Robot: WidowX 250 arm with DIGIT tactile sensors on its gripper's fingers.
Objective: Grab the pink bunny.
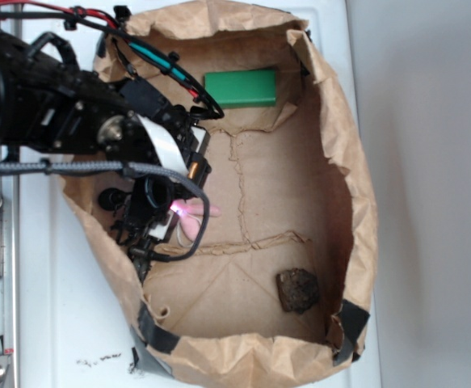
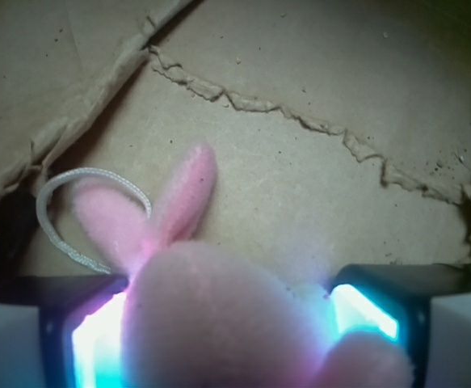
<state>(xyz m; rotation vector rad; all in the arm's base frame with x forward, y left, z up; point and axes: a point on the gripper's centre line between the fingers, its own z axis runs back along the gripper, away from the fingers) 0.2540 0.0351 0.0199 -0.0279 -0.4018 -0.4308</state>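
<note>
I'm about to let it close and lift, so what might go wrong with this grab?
The pink bunny sits between the gripper fingers, but the plush is soft and may squeeze out. Its white loop lies on the bag floor and might snag. The arm hangs close to the paper bag wall, which a lift may drag.

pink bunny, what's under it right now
Brown paper bag floor, creased and torn, lies under the pink bunny, which sits between the gripper fingers. A white loop sits behind its ears. The floor directly beneath its body is hidden.
</note>
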